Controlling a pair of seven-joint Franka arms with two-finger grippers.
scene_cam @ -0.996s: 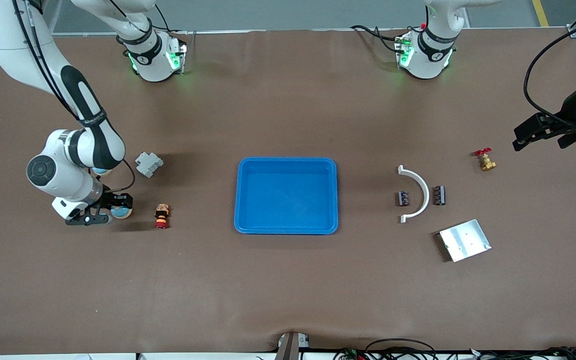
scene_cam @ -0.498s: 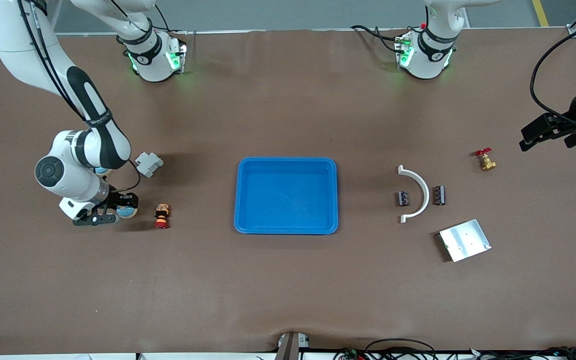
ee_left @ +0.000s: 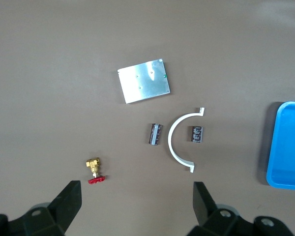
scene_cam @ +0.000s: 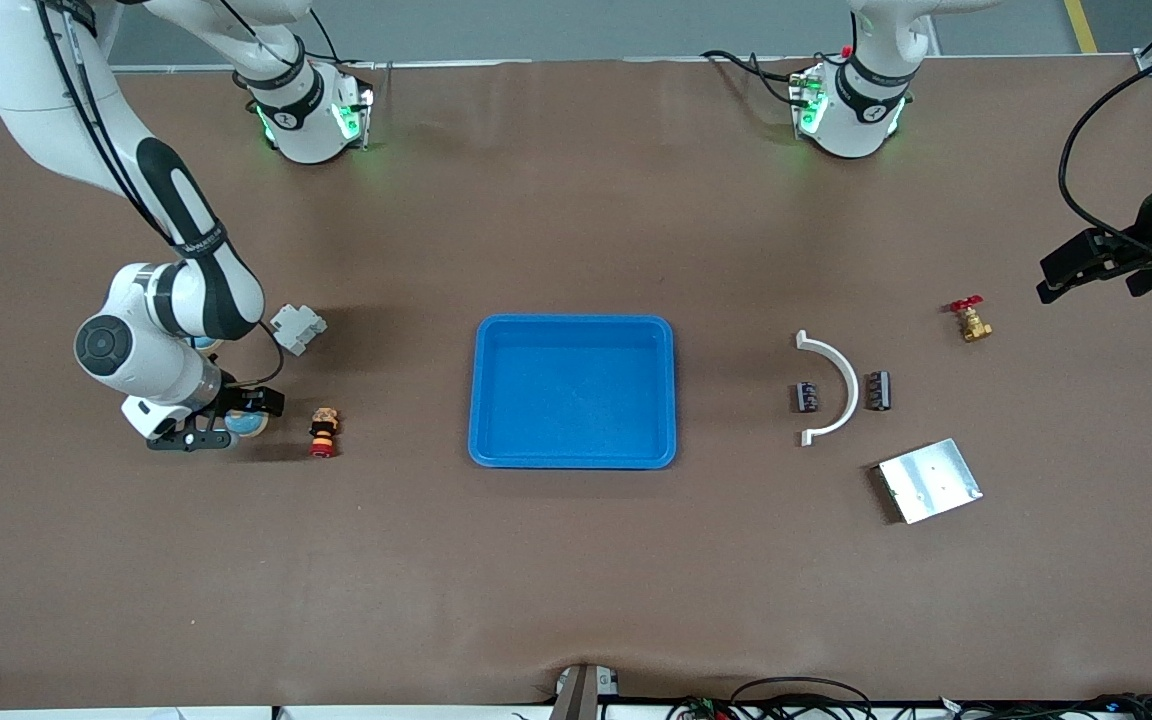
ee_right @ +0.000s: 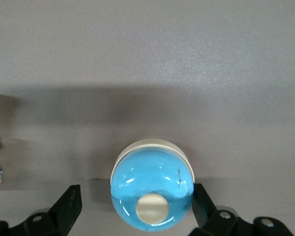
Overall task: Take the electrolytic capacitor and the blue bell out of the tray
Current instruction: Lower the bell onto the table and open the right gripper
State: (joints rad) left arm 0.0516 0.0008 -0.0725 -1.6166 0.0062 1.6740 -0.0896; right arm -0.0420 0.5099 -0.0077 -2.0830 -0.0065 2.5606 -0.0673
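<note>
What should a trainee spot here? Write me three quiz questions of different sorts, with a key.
1. True or false: the bell lies in the blue tray.
2. What lies between the two capacitors? A. the white curved piece; B. a red button; C. a metal plate.
3. Fill in: the right pincer is ___ around the bell.

Key: 1 false, the bell rests on the table at the right arm's end; 2 A; 3 open. The left pincer waits open above the valve.
</note>
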